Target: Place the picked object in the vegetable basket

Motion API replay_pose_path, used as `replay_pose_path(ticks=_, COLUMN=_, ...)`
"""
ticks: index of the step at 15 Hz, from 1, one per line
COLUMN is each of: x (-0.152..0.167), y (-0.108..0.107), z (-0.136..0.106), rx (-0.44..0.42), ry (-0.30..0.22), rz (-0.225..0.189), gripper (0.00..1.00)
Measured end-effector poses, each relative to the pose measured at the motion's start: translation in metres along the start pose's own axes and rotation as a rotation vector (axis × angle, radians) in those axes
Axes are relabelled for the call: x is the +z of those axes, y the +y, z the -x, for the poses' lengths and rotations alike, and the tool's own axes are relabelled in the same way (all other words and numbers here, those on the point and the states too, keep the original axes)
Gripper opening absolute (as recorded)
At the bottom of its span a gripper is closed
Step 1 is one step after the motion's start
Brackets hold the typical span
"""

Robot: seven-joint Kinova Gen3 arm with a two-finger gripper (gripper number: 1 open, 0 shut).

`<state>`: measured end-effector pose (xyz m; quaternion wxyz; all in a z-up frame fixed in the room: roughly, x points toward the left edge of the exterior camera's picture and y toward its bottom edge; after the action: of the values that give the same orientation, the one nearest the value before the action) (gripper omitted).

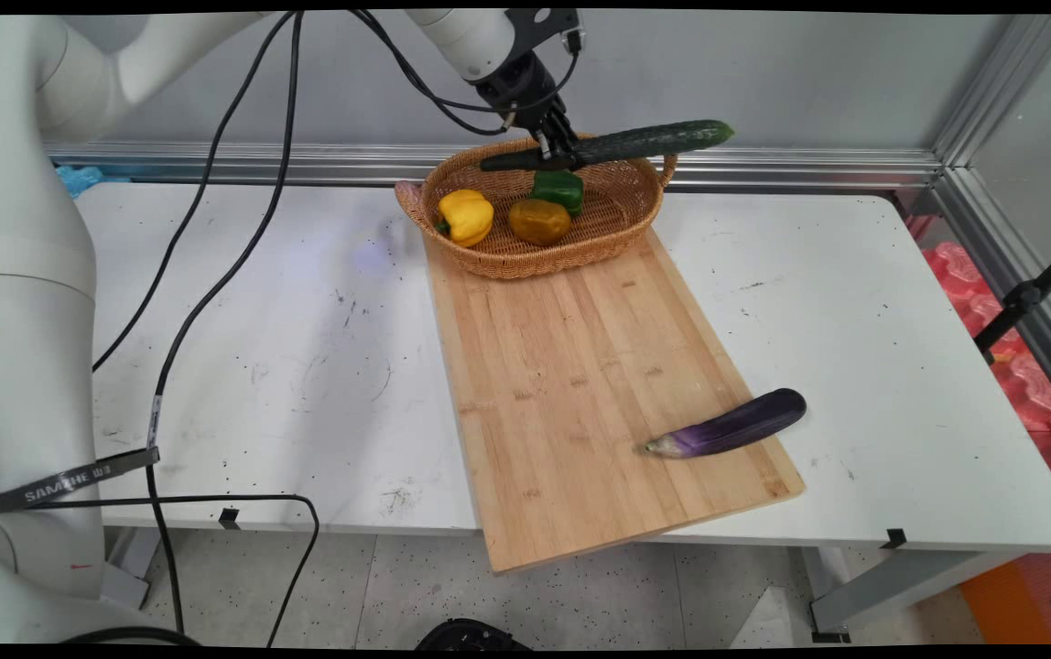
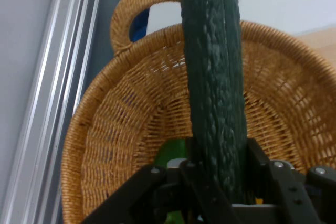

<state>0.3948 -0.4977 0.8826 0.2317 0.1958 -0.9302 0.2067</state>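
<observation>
A long dark cucumber hangs level above the wicker basket, its long axis running left to right, the right end slightly raised past the basket's handle. The pincer clamps it near its left end, reaching down from the upper left. Below lie a yellow pepper, an orange pepper and a green pepper. An eggplant rests on the cutting board on the tabletop.
</observation>
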Motion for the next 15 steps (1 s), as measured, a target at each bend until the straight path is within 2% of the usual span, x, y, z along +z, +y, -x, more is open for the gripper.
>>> replay_pose_path(ticks=15, x=0.01, y=-0.015, z=0.025, rx=0.015, ry=-0.017, rz=0.039, gripper=0.0)
